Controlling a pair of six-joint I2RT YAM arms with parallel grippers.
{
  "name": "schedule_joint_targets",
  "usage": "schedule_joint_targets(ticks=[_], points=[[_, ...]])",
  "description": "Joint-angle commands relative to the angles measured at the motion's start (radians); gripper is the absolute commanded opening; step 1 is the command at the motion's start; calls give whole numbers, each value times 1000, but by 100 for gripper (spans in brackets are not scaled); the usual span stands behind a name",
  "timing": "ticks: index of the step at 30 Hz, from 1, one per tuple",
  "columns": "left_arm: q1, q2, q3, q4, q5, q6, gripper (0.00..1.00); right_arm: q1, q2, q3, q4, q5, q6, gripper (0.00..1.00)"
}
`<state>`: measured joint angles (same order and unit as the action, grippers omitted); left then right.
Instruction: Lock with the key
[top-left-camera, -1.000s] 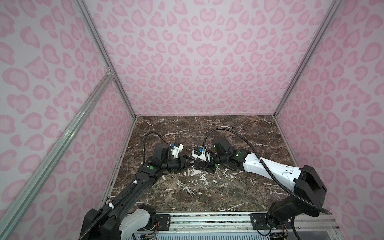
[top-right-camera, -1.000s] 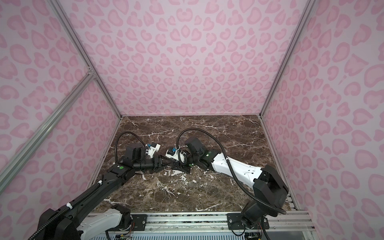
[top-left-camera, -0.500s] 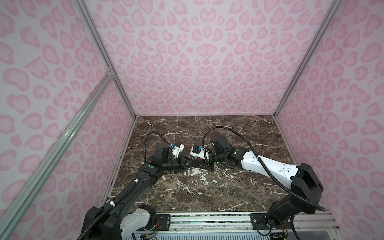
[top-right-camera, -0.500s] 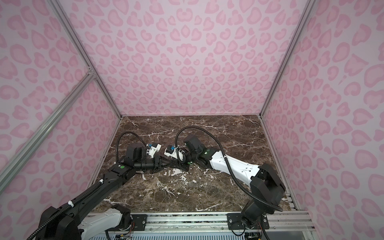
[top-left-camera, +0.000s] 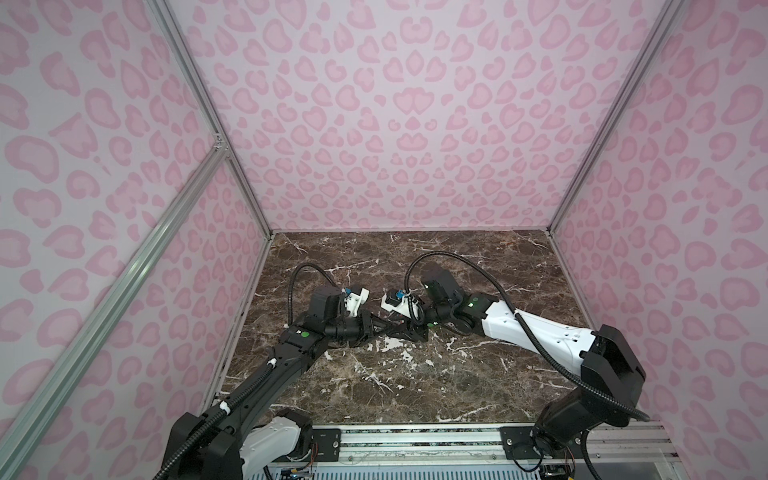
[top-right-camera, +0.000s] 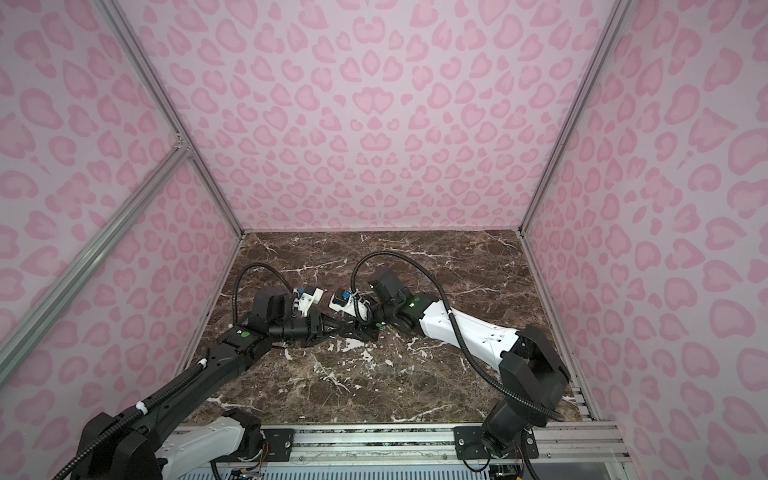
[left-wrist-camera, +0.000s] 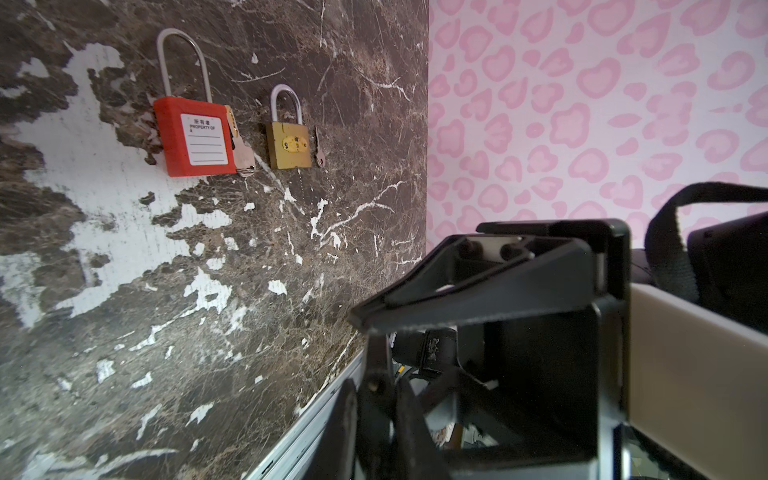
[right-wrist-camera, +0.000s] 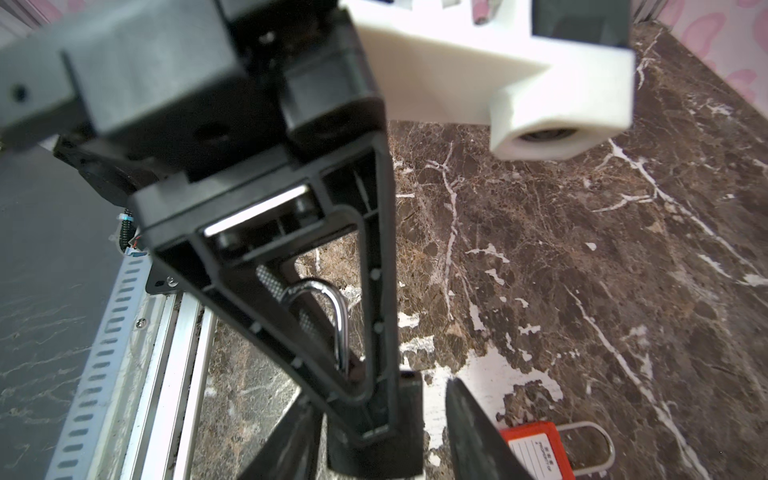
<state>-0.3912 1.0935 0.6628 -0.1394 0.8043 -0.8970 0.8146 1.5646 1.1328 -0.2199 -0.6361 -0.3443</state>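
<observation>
The padlock (right-wrist-camera: 340, 328) on hand hangs well above the table, near the red padlock (left-wrist-camera: 193, 139), at the spot where the two grippers meet. Only its steel shackle shows clearly, through the open frame of one of the left gripper's (top-left-camera: 379, 328) fingers (right-wrist-camera: 376, 291). Its body is a dark lump lost behind black plastic, and I cannot make out a key in it. The left fingers stand close on either side of the shackle, but I cannot tell whether they truly pinch it. The right gripper's (top-left-camera: 405, 332) fingers (right-wrist-camera: 469, 432) are spread, with bare table showing in the gap beside one of them.

The red padlock lies flat on a worn white patch (left-wrist-camera: 104, 174), its label reading "PROPERTY OF". A key (left-wrist-camera: 243, 151) touches its side. Just beside that key lies a brass padlock (left-wrist-camera: 289, 144), and a smaller key (left-wrist-camera: 319, 149) lies on that one's far side from the red padlock. In the right wrist view the picture's edge cuts the red padlock off.

The table (top-left-camera: 415, 374) is dark brown marble with white veins, scuffed pale around the red padlock. Pink blotch-patterned walls (top-left-camera: 395, 124) close it in on three sides, held by aluminium posts (top-left-camera: 199, 91), with a slotted rail (top-left-camera: 415, 440) along the open side. In both top views the arms cover the padlocks almost wholly.
</observation>
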Motion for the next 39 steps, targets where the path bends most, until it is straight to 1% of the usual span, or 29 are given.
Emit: schedule_joint_targets(ticks=[1, 5, 8, 9, 11, 13, 14, 15, 17, 19, 22, 26, 31, 35, 39], points=[[0, -5, 14, 36, 10, -41, 8, -6, -39, -53, 85, 54, -26, 53], [0, 28, 44, 5, 5, -103, 7, -8, -104, -128, 124, 135, -73, 54], [3, 40, 71, -9, 11, -117, 8, 7, -177, -210, 199, 204, -116, 54], [5, 47, 80, -12, 12, -120, 7, 27, -204, -248, 234, 265, -146, 54], [3, 62, 95, -9, 11, -131, 7, 70, -257, -349, 363, 397, -193, 54], [3, 76, 110, 1, 12, -145, 6, 107, -296, -452, 559, 487, -267, 54], [4, 79, 118, 2, 13, -148, 6, 119, -303, -490, 625, 532, -300, 54], [3, 83, 126, -1, 15, -149, 6, 127, -309, -517, 675, 555, -325, 54], [4, 85, 142, -3, 25, -151, 6, 147, -308, -534, 722, 638, -361, 53], [4, 83, 150, -8, 34, -150, 6, 159, -305, -542, 771, 690, -397, 53], [5, 64, 147, 4, 39, -167, 6, 192, -287, -567, 897, 785, -497, 52], [3, 41, 161, 15, 42, -187, 6, 229, -259, -597, 1026, 840, -659, 52], [4, 21, 229, -3, 57, -191, 6, 269, -229, -610, 1178, 882, -832, 51], [5, 13, 263, -6, 74, -193, 6, 296, -208, -603, 1245, 899, -933, 49], [4, 9, 267, -4, 83, -192, 5, 305, -173, -586, 1297, 940, -982, 48]])
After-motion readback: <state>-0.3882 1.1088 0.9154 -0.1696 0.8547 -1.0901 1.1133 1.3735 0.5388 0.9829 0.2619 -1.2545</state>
